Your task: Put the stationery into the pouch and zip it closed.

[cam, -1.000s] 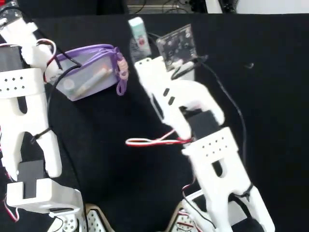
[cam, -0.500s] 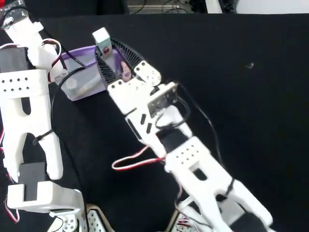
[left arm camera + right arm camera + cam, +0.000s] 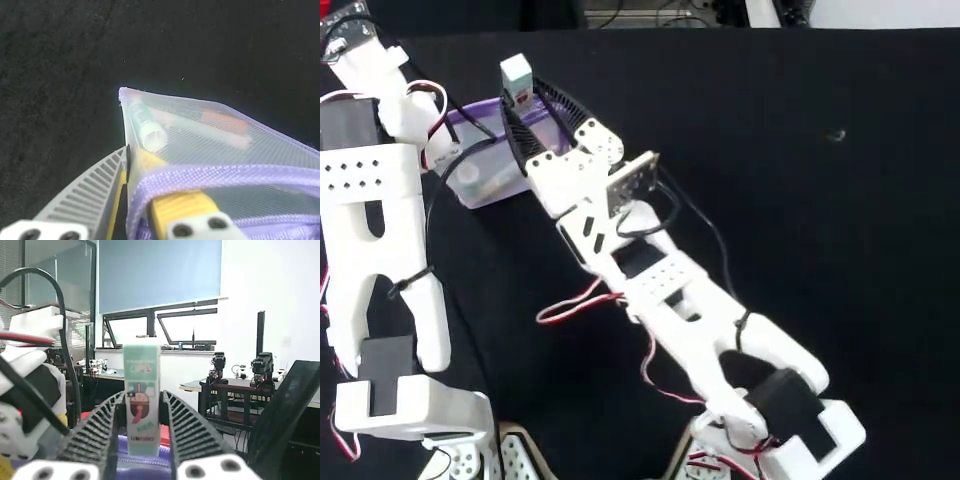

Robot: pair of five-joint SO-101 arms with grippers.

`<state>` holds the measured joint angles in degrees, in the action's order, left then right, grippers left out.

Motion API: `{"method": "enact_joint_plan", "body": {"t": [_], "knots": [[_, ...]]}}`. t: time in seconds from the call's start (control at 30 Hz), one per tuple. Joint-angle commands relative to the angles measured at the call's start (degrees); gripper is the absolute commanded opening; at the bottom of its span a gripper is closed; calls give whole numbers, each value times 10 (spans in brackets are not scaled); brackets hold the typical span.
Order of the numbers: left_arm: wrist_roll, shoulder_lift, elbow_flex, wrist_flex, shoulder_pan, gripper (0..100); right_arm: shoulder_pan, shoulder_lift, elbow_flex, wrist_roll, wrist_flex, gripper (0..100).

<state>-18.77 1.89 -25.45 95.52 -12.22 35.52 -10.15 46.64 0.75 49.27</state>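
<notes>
Right jaws around upright pale-green eraser [image 3: 141, 395] over pouch [image 3: 480, 182]

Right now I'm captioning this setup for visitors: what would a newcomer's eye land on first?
First, the right gripper holding a small printed eraser upright over the purple mesh pouch at the far left of the black table. Next, the left gripper pinching the pouch's rim, a green-and-white tube lying inside.

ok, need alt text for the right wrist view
The right gripper holds a small pale-green stationery block upright between its black ribbed fingers. A strip of the purple pouch shows at the block's base, the other arm is alongside, and windows lie behind.
</notes>
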Motion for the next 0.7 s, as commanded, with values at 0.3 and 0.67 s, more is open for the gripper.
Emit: {"method": "enact_joint_plan", "body": {"t": [0.3,0.67], "knots": [[-7,5,4,-9,-7,29,6,53,-16,-107,16,12],[-7,5,3,-8,-22,30,17,20,2,-106,-25,145]]}}
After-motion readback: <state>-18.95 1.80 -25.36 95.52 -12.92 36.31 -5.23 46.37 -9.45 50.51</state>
